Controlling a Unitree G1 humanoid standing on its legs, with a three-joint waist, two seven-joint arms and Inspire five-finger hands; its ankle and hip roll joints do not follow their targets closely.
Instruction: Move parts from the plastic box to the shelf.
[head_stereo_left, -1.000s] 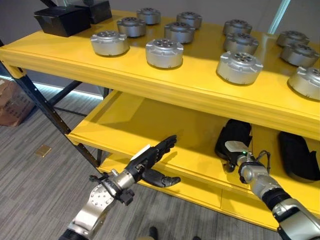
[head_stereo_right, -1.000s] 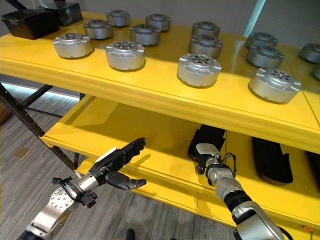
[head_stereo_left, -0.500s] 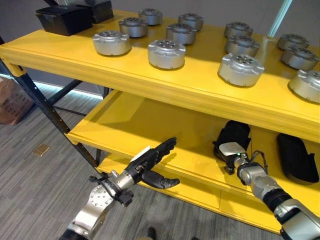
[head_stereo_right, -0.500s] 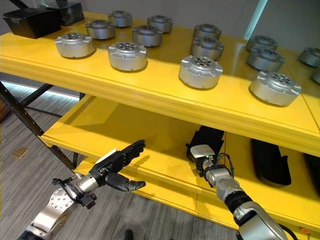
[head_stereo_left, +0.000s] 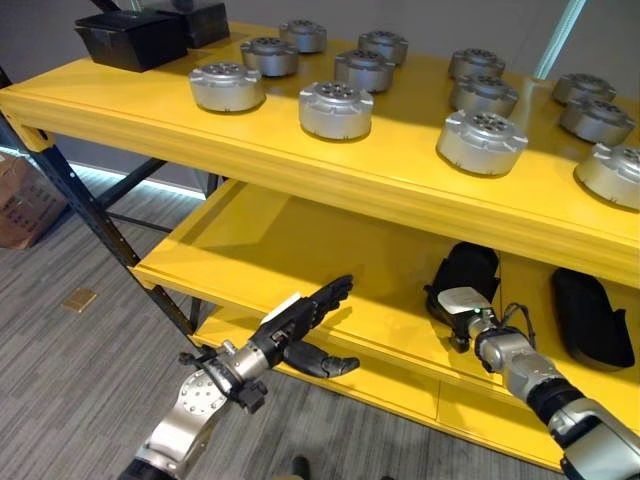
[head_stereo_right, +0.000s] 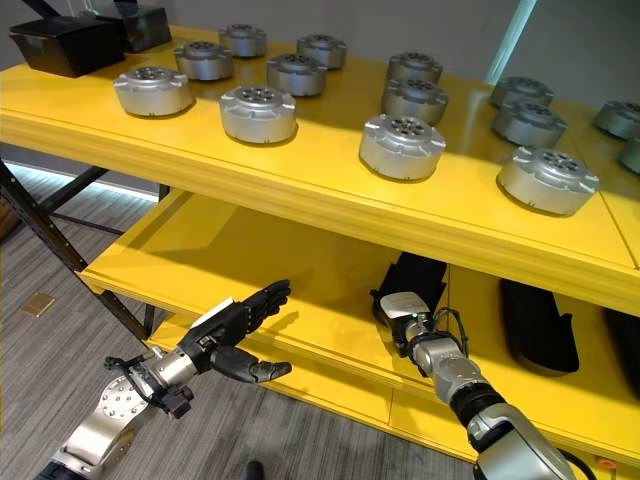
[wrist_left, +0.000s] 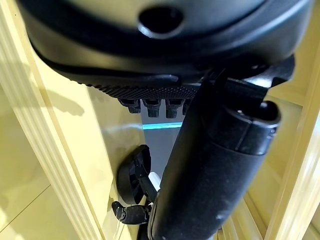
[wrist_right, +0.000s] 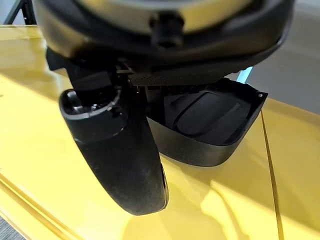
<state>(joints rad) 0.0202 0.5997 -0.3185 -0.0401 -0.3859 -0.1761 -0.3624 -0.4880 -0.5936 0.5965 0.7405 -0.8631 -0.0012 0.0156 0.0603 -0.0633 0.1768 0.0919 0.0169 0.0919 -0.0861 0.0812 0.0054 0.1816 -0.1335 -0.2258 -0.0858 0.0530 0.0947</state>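
Left robot hand (head_stereo_left: 300, 330) hovers by lower shelf (head_stereo_left: 260, 260) edge, fingers straight, thumb out, grasping nothing. Right robot hand (head_stereo_right: 405, 308) reaches into lower shelf at black tray (wrist_right: 215, 125); fingers hidden, can't tell. Metal parts (head_stereo_left: 480, 140) sit on top shelf (head_stereo_left: 330, 165).

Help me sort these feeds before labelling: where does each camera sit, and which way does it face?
Left eye view: head camera, looking down at the yellow shelf with silver parts; left hand and right hand show.
Right eye view: same scene from slightly aside.
Left wrist view: along the left hand toward the lower shelf.
Right wrist view: along the right hand toward a black tray.
Both eye views share everything.
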